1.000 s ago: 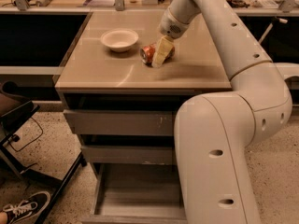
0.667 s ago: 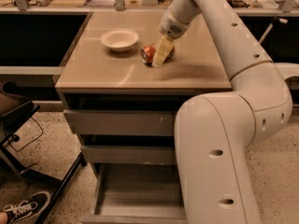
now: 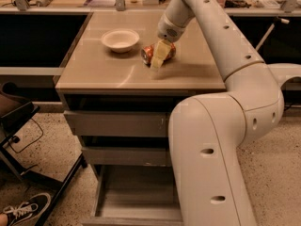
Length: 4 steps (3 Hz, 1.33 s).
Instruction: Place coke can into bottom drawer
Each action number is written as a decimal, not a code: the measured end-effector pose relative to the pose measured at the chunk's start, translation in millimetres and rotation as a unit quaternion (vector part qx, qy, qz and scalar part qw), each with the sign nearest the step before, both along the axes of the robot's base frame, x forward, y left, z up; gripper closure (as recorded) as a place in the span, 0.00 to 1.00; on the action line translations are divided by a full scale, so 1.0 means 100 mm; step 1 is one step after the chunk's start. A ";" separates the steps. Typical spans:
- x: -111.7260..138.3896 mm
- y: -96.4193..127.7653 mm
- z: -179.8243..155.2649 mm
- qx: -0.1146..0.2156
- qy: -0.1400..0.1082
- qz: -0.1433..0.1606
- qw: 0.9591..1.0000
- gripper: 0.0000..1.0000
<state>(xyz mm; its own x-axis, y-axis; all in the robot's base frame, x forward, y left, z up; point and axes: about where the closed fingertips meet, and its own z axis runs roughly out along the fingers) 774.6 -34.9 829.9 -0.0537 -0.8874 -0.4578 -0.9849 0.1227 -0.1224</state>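
Note:
The coke can (image 3: pixel 148 53) lies on its side on the tan cabinet top (image 3: pixel 108 69), just right of the white bowl; its silver end faces left. My gripper (image 3: pixel 159 56) reaches down from the white arm and sits right at the can, covering its middle and right part. The bottom drawer (image 3: pixel 134 192) is pulled out below the cabinet front, a shallow grey tray with nothing in it that I can see. Its right part is hidden behind my arm.
A white bowl (image 3: pixel 120 39) stands on the cabinet top, left of the can. The top drawer (image 3: pixel 115 123) and middle drawer (image 3: pixel 124 155) are slightly out. A black stand (image 3: pixel 19 121) and a person's shoe (image 3: pixel 26 208) are at the left on the floor.

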 end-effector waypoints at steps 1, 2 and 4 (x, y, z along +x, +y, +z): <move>0.00 0.00 0.00 0.000 0.000 0.000 1.000 0.19; 0.00 0.00 0.00 0.000 0.000 0.000 1.000 0.42; 0.00 0.00 0.00 0.000 0.000 0.000 1.000 0.89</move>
<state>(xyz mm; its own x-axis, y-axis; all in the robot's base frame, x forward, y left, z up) 774.6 -34.9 829.9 -0.0537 -0.8874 -0.4578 -0.9849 0.1227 -0.1224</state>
